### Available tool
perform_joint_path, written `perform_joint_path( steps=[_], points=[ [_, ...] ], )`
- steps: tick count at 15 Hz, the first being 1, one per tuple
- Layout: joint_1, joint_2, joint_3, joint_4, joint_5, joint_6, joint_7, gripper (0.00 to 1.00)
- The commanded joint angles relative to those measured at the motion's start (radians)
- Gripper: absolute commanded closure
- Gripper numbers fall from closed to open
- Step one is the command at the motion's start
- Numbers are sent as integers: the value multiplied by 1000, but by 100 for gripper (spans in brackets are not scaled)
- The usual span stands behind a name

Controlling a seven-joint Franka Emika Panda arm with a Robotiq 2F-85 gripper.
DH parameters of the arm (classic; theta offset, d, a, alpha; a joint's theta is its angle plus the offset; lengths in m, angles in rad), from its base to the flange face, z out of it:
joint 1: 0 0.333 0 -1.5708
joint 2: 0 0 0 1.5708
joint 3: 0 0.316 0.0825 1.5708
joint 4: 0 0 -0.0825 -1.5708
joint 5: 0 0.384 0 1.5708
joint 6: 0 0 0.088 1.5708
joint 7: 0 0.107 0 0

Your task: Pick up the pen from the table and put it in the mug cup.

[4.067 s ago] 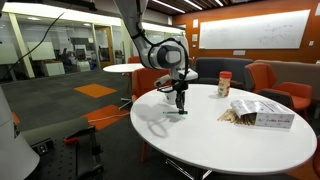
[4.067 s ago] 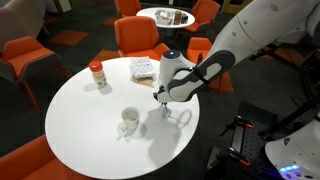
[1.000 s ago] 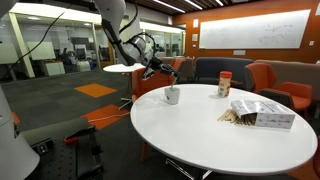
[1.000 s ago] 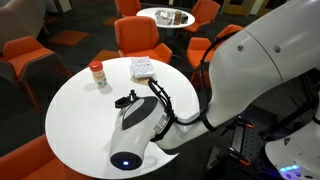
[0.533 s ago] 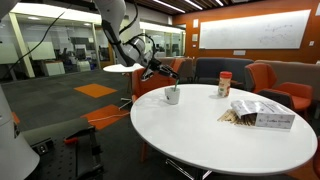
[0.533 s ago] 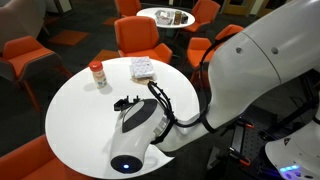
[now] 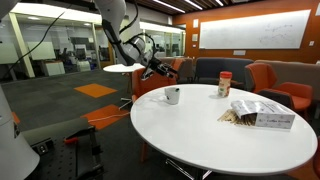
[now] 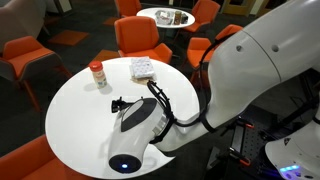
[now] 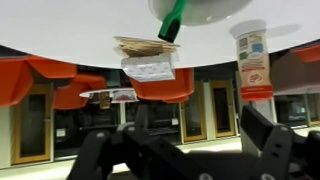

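The wrist view stands upside down. At its top edge the white mug cup [image 9: 205,9] shows, with the green pen [image 9: 172,20] leaning inside it. My gripper [image 9: 181,138] is open, its dark fingers [image 9: 262,125] wide apart with nothing between them, a short way from the mug. In an exterior view the gripper [image 7: 160,69] hangs just above and left of the mug [image 7: 172,96] near the edge of the round white table [image 7: 220,135]. In an exterior view my arm covers the mug, and its white wrist and the gripper [image 8: 120,103] show over the table [image 8: 75,115].
A brownish jar with a red lid [image 7: 224,84] [image 8: 97,75] [image 9: 252,60] and a packet of sticks [image 7: 262,113] [image 8: 143,67] [image 9: 148,62] stand farther across the table. Orange chairs [image 8: 143,35] ring the table, with a smaller round table [image 8: 165,16] behind.
The jaws have opened from shut on the pen. The pen has dropped lower and now rests in the mug. The arm has moved up and across.
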Motion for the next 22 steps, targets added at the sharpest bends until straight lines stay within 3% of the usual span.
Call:
perform_joint_path(
  steps=[1,7,10,14,18,22],
  points=[
    [-35,-29,36,-15,9,9,32,0],
    [-134,-153,83,-78,114,193,29,0],
    [-195,-213,91,-130,235,352,-27,0],
    [-260,-272,73,-209,476,507,-151,0],
    [-277,-331,32,-282,694,563,-319,0],
    [-240,-379,-33,-327,782,555,-406,0]
  ],
)
